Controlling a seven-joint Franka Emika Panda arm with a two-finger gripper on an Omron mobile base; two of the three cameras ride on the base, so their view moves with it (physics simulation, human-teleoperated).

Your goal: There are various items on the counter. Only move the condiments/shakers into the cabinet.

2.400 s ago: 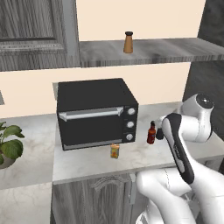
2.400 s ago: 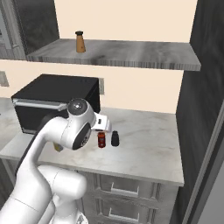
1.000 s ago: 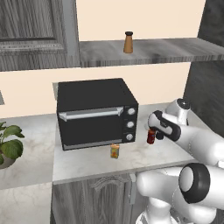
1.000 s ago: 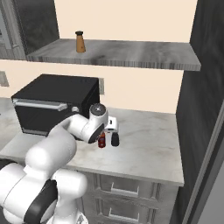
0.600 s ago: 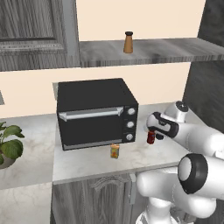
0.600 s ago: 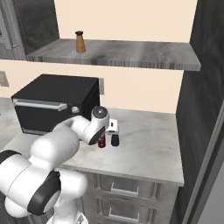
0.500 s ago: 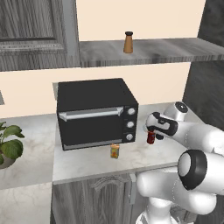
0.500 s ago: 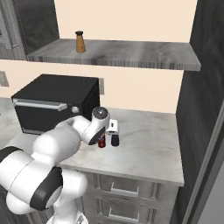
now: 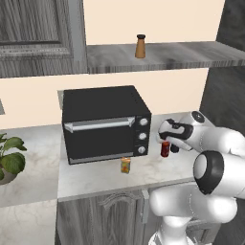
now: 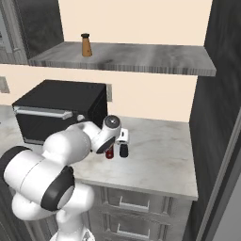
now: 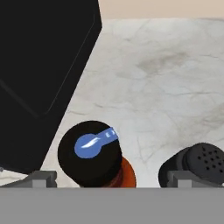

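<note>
Since the frames 2.4 s ago, the arm has moved over from a low pose close by; the hand (image 10: 116, 151) now sits low over the red bottle (image 9: 165, 149), fingers spread apart, gripping nothing. All items hold their places.

Left to right: a leafy plant (image 9: 10, 160); a boxy matte-black oven (image 9: 105, 122) with a grey bar handle; a small orange-yellow carton (image 9: 125, 165) just in front of it; the slim red bottle, its round black cap carrying a blue mark; a short black shaker (image 10: 124, 150) with a perforated top just beside it. All stand on the marbled stone table (image 10: 160, 155). The tan shaker (image 9: 140, 46) stands upright on the grey shelf (image 9: 191, 52).
</note>
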